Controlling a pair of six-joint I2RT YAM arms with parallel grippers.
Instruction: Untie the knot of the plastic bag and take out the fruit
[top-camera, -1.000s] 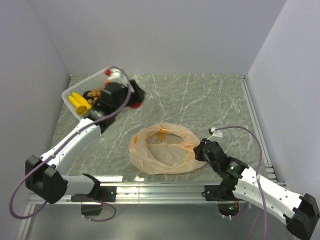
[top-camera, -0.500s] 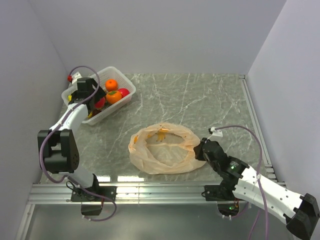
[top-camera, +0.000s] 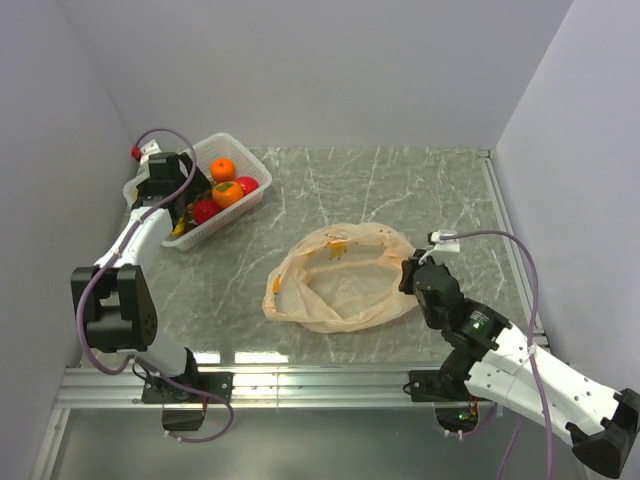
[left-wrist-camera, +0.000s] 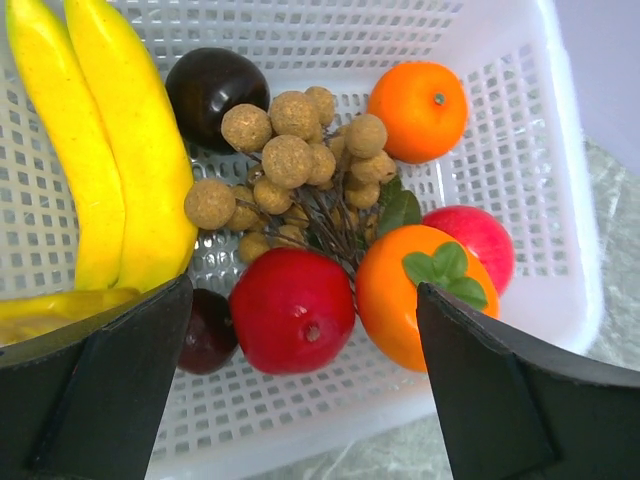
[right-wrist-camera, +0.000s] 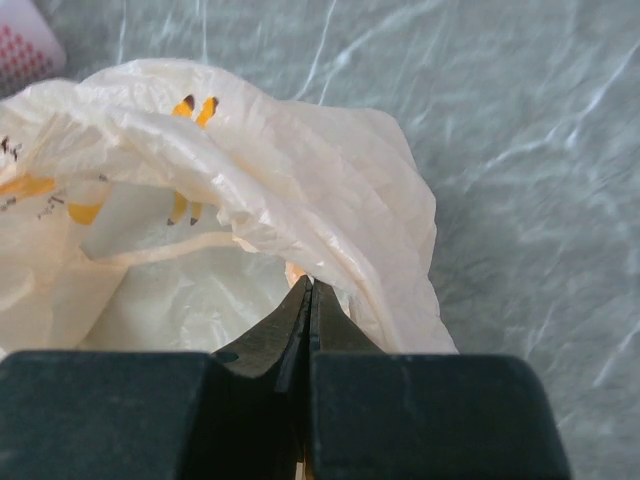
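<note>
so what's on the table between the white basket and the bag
Nothing; the top view shows bare marble between the white basket and the plastic bag.

We see the peach plastic bag (top-camera: 340, 292) lying crumpled, mouth gaping, at the table's (top-camera: 420, 190) near middle, and the fruit (top-camera: 227, 193), namely bananas (left-wrist-camera: 120, 150), red apple (left-wrist-camera: 293, 310), persimmon (left-wrist-camera: 400, 300) and brown balls (left-wrist-camera: 290, 155), in the far-left white basket (left-wrist-camera: 545, 180).

Top: high overhead, whole table (top-camera: 400, 190). Left wrist: close, down into basket (left-wrist-camera: 520, 130). Right wrist: close on bag (right-wrist-camera: 300, 190).
</note>
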